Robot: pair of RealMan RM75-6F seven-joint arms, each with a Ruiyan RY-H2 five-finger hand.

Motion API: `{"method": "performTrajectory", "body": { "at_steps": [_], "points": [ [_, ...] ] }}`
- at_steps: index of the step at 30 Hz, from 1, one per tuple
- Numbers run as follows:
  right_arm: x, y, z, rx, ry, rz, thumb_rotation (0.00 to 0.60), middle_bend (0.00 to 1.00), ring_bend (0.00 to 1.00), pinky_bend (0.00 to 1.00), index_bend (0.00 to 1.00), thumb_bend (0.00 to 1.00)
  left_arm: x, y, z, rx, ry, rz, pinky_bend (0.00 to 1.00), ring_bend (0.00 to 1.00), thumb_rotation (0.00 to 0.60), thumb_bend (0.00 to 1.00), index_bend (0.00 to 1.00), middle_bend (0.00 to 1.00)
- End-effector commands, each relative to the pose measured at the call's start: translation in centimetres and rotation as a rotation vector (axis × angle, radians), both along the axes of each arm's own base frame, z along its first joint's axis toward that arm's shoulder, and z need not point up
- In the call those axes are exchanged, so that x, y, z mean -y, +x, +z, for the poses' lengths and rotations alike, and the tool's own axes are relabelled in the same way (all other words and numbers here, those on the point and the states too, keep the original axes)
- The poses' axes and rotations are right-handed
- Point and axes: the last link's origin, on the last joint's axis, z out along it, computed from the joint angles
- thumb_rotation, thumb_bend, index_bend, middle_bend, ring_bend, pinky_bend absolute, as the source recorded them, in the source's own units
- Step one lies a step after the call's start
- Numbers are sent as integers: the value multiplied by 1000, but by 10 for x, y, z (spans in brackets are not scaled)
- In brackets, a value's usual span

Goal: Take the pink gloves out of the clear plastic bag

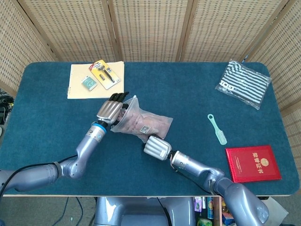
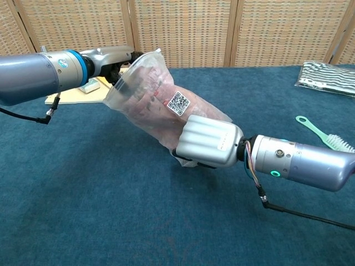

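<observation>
Mid-bench (image 1: 56, 122), lifted at its mouth end: clear plastic bag (image 1: 146, 123), pink gloves (image 2: 152, 94) inside, visible through the film. Left hand (image 1: 110, 111) clamped on the bag's open mouth, dark fingers (image 1: 120, 97) curled over the rim. Right hand (image 1: 157, 148) closed around the bag's bottom end, knuckles up. QR sticker (image 2: 178, 103) facing the chest camera. Further off: notepad (image 1: 81, 86) with carded tool (image 1: 105, 74) far left, striped pouch (image 1: 243, 84) far right, green brush (image 1: 217, 129) beside red booklet (image 1: 252, 163).
</observation>
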Motion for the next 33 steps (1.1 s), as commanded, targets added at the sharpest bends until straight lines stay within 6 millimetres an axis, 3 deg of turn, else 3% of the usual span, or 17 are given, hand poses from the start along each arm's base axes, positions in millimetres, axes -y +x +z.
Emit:
{"method": "performTrajectory", "body": {
  "at_steps": [1,10,17,21,25,29,33],
  "points": [
    [0,0,0,3,2,-3,600,879,768,957,676,596,0,-1,0,1,-3,3,0,0,600,476,794,0],
    [1,1,2,15,0,-2,600,900,783,990,741,742,-1,-2,0,4,-1,7,0,0,600,476,794,0],
    [2,-3,6,8,-8,3,600,906,785,990,754,769,-3,-3,4,12,19,8,0,0,600,476,794,0],
    [7,-16,22,-13,-40,19,600,908,785,990,756,774,-13,-13,28,-10,94,8,0,0,600,476,794,0],
    [16,-36,48,-55,-79,31,600,910,785,990,756,776,-24,-34,66,-24,180,43,0,0,600,476,794,0],
    [23,-61,74,-111,-125,22,600,910,785,990,756,777,-32,-61,106,-41,260,96,0,0,600,476,794,0],
    [30,-95,111,-164,-198,-33,600,910,785,990,756,777,-36,-112,164,-63,367,203,0,0,600,476,794,0]
  ]
}}
